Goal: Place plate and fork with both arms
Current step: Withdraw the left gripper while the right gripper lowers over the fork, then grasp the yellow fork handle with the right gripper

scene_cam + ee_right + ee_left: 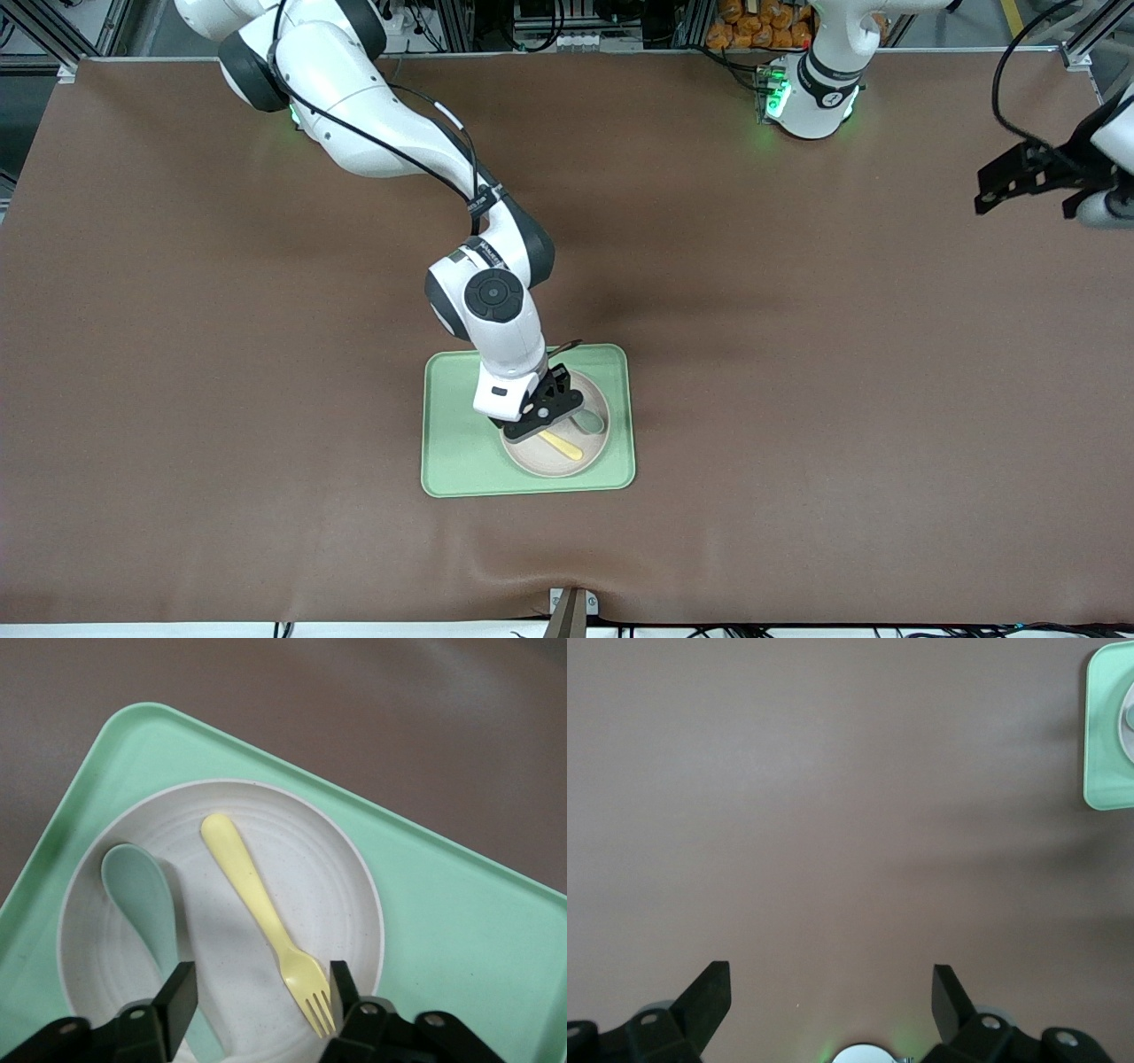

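The cream plate (537, 457) (341, 890) lies in the pale-green tray (452, 443) (461, 921). The pale-yellow fork (563, 446) (252, 895) rests flat on the plate beside a grey-green spoon (590, 424) (142, 890). My right gripper (542, 421) (263, 990) is low over the plate, its fingers apart astride the fork's tined end. The tines lie close to one fingertip, and nothing is pinched. My left gripper (985, 190) (833, 983) waits open in the air over bare table at the left arm's end, holding nothing.
Brown cloth covers the whole table (797, 399). From the left wrist the tray (1103, 744) shows only as a corner at the picture's edge. A small bracket (571, 607) sits at the table edge nearest the front camera.
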